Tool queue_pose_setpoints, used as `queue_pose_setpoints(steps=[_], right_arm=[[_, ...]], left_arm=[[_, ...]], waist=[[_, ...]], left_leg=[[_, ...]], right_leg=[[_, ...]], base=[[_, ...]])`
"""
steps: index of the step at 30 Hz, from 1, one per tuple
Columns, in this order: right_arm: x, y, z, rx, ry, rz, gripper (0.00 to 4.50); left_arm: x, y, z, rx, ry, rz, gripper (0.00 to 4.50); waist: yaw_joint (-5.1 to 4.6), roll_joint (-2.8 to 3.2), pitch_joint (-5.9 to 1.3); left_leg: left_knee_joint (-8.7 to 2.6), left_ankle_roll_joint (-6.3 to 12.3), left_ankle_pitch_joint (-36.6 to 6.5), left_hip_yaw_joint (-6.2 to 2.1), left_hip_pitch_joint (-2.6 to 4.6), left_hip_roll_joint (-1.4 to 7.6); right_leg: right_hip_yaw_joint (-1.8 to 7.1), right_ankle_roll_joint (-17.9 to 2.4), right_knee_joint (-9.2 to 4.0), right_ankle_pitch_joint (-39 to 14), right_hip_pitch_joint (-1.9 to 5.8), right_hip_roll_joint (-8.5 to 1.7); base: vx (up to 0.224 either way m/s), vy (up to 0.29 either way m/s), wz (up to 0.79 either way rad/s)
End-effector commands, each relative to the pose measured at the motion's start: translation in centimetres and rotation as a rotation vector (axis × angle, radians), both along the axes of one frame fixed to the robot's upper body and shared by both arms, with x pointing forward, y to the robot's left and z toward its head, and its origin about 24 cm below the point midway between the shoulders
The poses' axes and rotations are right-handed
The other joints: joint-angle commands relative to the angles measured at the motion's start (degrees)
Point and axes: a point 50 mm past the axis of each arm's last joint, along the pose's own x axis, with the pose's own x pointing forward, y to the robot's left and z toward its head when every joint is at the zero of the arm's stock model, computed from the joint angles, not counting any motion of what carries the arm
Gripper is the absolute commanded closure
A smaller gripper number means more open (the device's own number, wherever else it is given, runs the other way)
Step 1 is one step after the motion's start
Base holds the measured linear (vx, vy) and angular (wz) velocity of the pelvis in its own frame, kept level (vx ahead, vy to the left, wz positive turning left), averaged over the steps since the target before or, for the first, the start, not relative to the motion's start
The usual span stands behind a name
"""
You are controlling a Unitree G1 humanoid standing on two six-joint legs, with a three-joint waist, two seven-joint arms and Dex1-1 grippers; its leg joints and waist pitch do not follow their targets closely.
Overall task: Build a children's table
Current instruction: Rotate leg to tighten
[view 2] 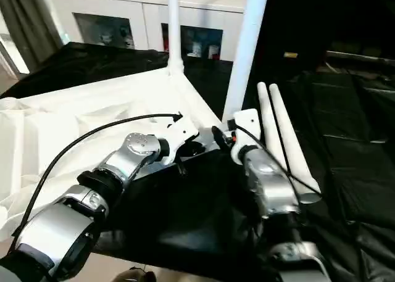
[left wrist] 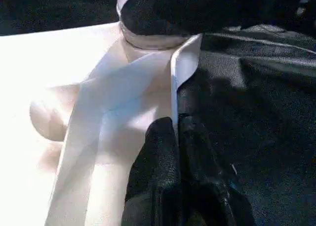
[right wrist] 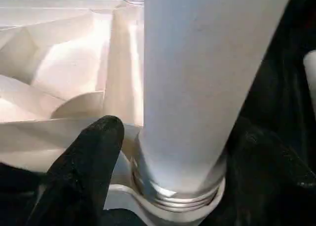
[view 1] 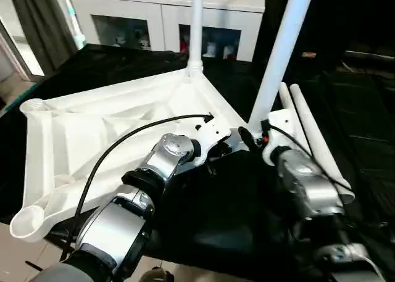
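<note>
The white tabletop [view 1: 92, 140] lies upside down on black cloth, ribbed underside up. One leg [view 1: 196, 29] stands upright in the far corner socket. A second leg [view 1: 281, 53] rises, leaning a little, from the near right corner socket [right wrist: 163, 199]. My right gripper [right wrist: 182, 152] is open, one black finger [right wrist: 84, 171] on each side of this leg's base and a gap showing beside it. My left gripper [left wrist: 177, 124] is shut on the tabletop's thin edge [left wrist: 185, 63] just left of that socket. Two loose legs [view 1: 308, 140] lie side by side at the right.
A white glass-door cabinet [view 1: 166, 16] stands behind the table, and a dark curtain [view 1: 37, 23] hangs at the back left. Open sockets [view 1: 31, 106] [view 1: 28, 223] sit at the tabletop's two left corners. The black cloth [view 1: 216, 214] ends at the front, with floor below.
</note>
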Motion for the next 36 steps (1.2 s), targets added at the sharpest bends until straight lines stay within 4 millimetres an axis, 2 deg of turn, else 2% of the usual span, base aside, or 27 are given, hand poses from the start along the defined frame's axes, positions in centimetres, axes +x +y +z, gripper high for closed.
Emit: queue_pose_setpoints(steps=[1, 2, 4, 7, 8, 9, 12, 14, 17, 18, 19, 20, 21, 22, 24, 25, 26, 27, 28, 29, 30, 31, 32, 33, 34, 35, 36], right_arm=[[-0.5, -0.4, 0.5, 0.005, -0.016, 0.052, 0.98], [-0.7, -0.7, 0.6, 0.009, -0.018, 0.068, 0.96], [-0.9, -1.5, 1.0, 0.015, -0.022, 0.089, 0.94], [-1.2, -2.9, 1.5, 0.001, -0.03, 0.13, 0.94], [-1.2, -2.9, 1.5, 0.001, -0.03, 0.13, 0.94], [-1.3, -3.4, 1.7, -0.006, -0.03, 0.143, 0.94], [-1.5, -4.7, 2.2, -0.025, -0.032, 0.148, 0.94], [-1.7, -5.4, 2.7, -0.035, -0.035, 0.159, 0.94], [-1.9, -5.6, 2.8, -0.036, -0.035, 0.167, 0.94], [-2.7, -5.7, 3.0, -0.037, -0.019, 0.228, 0.94], [-3.3, -5.7, 3.2, -0.037, -0.006, 0.274, 0.94], [-3.3, -5.7, 3.2, -0.037, -0.006, 0.274, 0.94], [-3.8, -5.6, 3.1, -0.032, 0.01, 0.31, 0.94], [-4.7, -5.2, 3.0, -0.026, 0.047, 0.384, 0.94], [-5.9, -4.2, 2.4, -0.016, 0.1, 0.477, 0.94], [-5.9, -4.2, 2.4, -0.016, 0.1, 0.477, 0.94], [-6.2, -3.8, 2.1, -0.014, 0.113, 0.5, 0.94], [-6.2, -3.7, 2.1, -0.013, 0.114, 0.501, 0.94], [-6.3, -3.1, 1.8, -0.009, 0.119, 0.508, 0.94], [-6.1, -2.4, 1.3, -0.004, 0.125, 0.495, 0.94], [-6.1, -2.4, 1.3, -0.004, 0.125, 0.495, 0.94], [-6.1, -2.4, 1.3, -0.004, 0.125, 0.495, 0.94], [-5.9, -1.8, 1.0, -0.001, 0.124, 0.48, 0.94], [-5.4, -1.2, 0.5, -0.002, 0.13, 0.444, 0.94], [-5.3, -1.0, 0.3, -0.003, 0.133, 0.432, 0.94], [-4.7, -0.3, -0.3, -0.009, 0.149, 0.375, 0.94], [-4.0, 0.3, -0.9, -0.019, 0.163, 0.322, 0.94]], left_arm=[[0.4, -1.2, 2.1, -0.104, -0.093, -0.04, 4.5], [0.4, -1.2, 2.2, -0.108, -0.094, -0.04, 4.22], [0.4, -1.0, 2.2, -0.123, -0.073, -0.048, 3.94], [0.5, -0.5, 2.3, -0.147, -0.023, -0.06, 3.92], [0.5, -0.5, 2.3, -0.147, -0.023, -0.06, 3.92], [0.6, -0.3, 2.4, -0.159, -0.013, -0.058, 3.66], [1.1, 0.7, 3.5, -0.224, -0.016, -0.028, 3.48], [1.5, 1.7, 4.5, -0.266, -0.025, -0.01, 3.21], [1.5, 2.1, 4.8, -0.275, -0.029, -0.008, 3.0], [1.6, 3.7, 5.3, -0.273, -0.041, 0.016, 2.86], [1.5, 4.9, 5.7, -0.27, -0.05, 0.033, 2.74], [1.5, 4.9, 5.7, -0.27, -0.05, 0.033, 2.74], [1.3, 5.7, 5.9, -0.264, -0.057, 0.05, 2.65], [0.9, 7.3, 6.0, -0.244, -0.067, 0.082, 2.65], [-0.1, 10.9, 5.5, -0.149, -0.079, 0.203, 2.36], [-0.1, 10.9, 5.5, -0.149, -0.079, 0.203, 2.28], [-0.5, 12.2, 5.3, -0.105, -0.088, 0.264, 2.24], [-0.5, 12.5, 5.3, -0.1, -0.095, 0.28, 2.16], [-0.6, 14.1, 5.4, -0.063, -0.141, 0.382, 2.03], [-0.8, 15.9, 5.8, -0.042, -0.196, 0.5, 2.03], [-0.8, 15.9, 5.8, -0.042, -0.196, 0.5, 2.03], [-0.8, 15.9, 5.8, -0.042, -0.196, 0.5, 2.03], [-1.0, 17.2, 6.3, -0.031, -0.233, 0.589, 2.03], [-1.4, 18.5, 6.6, 0.0, -0.266, 0.657, 2.03], [-1.6, 19.0, 6.7, 0.011, -0.278, 0.682, 2.03], [-2.5, 20.5, 7.1, 0.065, -0.294, 0.764, 2.03], [-3.6, 21.7, 7.2, 0.147, -0.295, 0.818, 2.03]], waist=[[0.0, -0.85, -4.37], [0.2, -0.97, -4.44], [0.53, -0.83, -4.54], [0.91, -0.69, -4.76], [0.85, -0.77, -4.84], [0.82, -0.71, -4.86], [0.86, -0.93, -5.06], [0.8, -0.94, -4.91], [0.86, -0.87, -4.82], [0.88, -0.86, -4.75], [1.06, -0.89, -4.75], [1.29, -0.82, -4.81], [0.95, -0.6, -4.83], [0.92, -0.62, -4.69], [0.56, -0.33, -4.07], [0.42, -0.22, -4.27], [-0.01, -0.19, -3.97], [-0.21, -0.17, -3.74], [-0.07, 0.05, -3.66], [-0.32, -0.07, -3.35], [-0.59, -0.09, -3.16], [-0.48, 0.02, -3.3], [-0.42, -0.02, -3.01], [-0.6, -0.01, -2.91], [-0.89, 0.16, -2.93], [-1.13, 0.11, -2.65], [-1.59, 0.34, -2.58]], left_leg=[[-3.93, 2.42, -11.63, -2.1, 1.31, 3.65], [-3.85, 2.65, -11.53, -2.05, 1.59, 3.8], [-3.75, 3.13, -10.55, -2.09, 1.3, 3.76], [-3.45, 3.8, -8.74, -1.99, 1.21, 3.75], [-3.43, 4.36, -7.98, -2.07, 0.9, 3.71], [-3.4, 4.57, -7.83, -2.1, 0.92, 3.73], [-3.03, 5.47, -6.85, -1.96, 0.94, 3.67], [-2.98, 6.02, -6.81, -1.88, 0.88, 3.61], [-2.99, 6.0, -7.79, -1.81, 1.06, 3.67], [-3.04, 5.83, -8.05, -1.84, 1.07, 3.71], [-3.15, 5.74, -8.11, -2.0, 1.06, 4.06], [-3.14, 6.01, -7.53, -2.12, 1.01, 4.38], [-3.12, 6.46, -7.31, -2.01, 0.94, 4.12], [-3.26, 6.01, -8.17, -2.13, 1.04, 4.26], [-3.58, 5.48, -10.17, -2.12, 0.8, 4.21], [-3.67, 4.83, -10.5, -2.32, 0.89, 4.44], [-3.87, 4.06, -11.89, -2.23, 0.97, 4.28], [-3.87, 3.18, -13.84, -2.02, 1.29, 3.99], [-4.0, 1.87, -15.65, -2.2, 1.7, 4.22], [-4.18, 1.32, -16.37, -2.3, 1.54, 4.29], [-4.48, 0.73, -17.7, -2.53, 1.21, 3.99], [-4.46, 0.33, -18.33, -2.59, 1.57, 4.05], [-4.54, -0.26, -19.42, -2.51, 1.98, 4.13], [-4.73, -0.71, -20.05, -2.65, 1.73, 4.03], [-4.89, -1.34, -20.69, -2.89, 1.59, 4.08], [-5.09, -1.44, -20.93, -2.94, 1.26, 3.93], [-5.29, -1.9, -20.68, -3.14, 0.92, 3.88]], right_leg=[[3.07, -10.03, -5.23, -14.82, 2.51, -5.42], [3.14, -10.07, -5.17, -14.21, 2.3, -5.45], [2.99, -10.67, -4.92, -12.28, 2.62, -5.37], [2.99, -12.04, -4.4, -8.12, 2.59, -5.37], [2.86, -12.55, -3.99, -6.3, 2.87, -5.32], [2.84, -12.78, -4.0, -5.85, 2.79, -5.36], [2.79, -14.26, -3.63, -3.56, 2.99, -5.43], [2.73, -14.71, -3.59, -3.31, 2.87, -5.3], [2.76, -14.11, -3.95, -6.08, 2.76, -5.28], [2.72, -14.05, -4.03, -6.9, 2.67, -5.26], [2.74, -14.19, -3.76, -6.49, 3.02, -5.4], [2.83, -14.34, -3.48, -5.3, 3.1, -5.52], [2.74, -14.14, -3.46, -4.79, 2.6, -5.07], [2.71, -14.1, -3.5, -5.49, 2.78, -5.18], [2.83, -13.18, -3.93, -8.72, 2.38, -5.06], [2.78, -13.03, -3.65, -9.04, 2.53, -5.15], [2.77, -12.28, -4.14, -11.76, 2.18, -4.89], [2.87, -11.29, -4.9, -15.78, 1.79, -4.8], [2.97, -10.86, -5.13, -18.24, 1.5, -4.93], [2.99, -10.77, -5.09, -18.58, 1.32, -4.85], [2.74, -9.73, -5.33, -21.09, 1.54, -4.78], [2.8, -9.26, -5.43, -21.86, 1.36, -4.82], [3.02, -8.92, -5.67, -21.99, 0.8, -4.73], [3.01, -8.89, -5.59, -22.09, 0.95, -4.76], [3.0, -9.08, -5.27, -21.79, 0.83, -4.85], [2.92, -8.71, -5.4, -22.3, 0.99, -4.78], [2.89, -8.83, -5.13, -21.67, 1.11, -4.78]], base=[[0.0, 0.0, 0.0], [0.0, 0.0, 0.0], [0.0, 0.0, 0.0], [0.0, 0.0, 0.0], [0.0, 0.0, 0.0], [0.0, 0.0, 0.0], [0.0, 0.0, 0.0], [0.0, 0.0, 0.0], [0.0, 0.0, 0.0], [0.0, 0.0, 0.0], [0.0, 0.0, 0.0], [0.0, 0.0, 0.0], [0.0, 0.0, 0.0], [0.0, 0.0, 0.0], [0.0, 0.0, 0.0], [0.0, 0.0, 0.0], [0.0, 0.0, 0.0], [0.0, 0.0, 0.0], [0.0, 0.0, 0.0], [0.0, 0.0, 0.0], [0.0, 0.0, 0.0], [0.0, 0.0, 0.0], [0.0, 0.0, 0.0], [0.0, 0.0, 0.0], [0.0, 0.0, 0.0], [0.0, 0.0, 0.0], [0.0, 0.0, 0.0]])
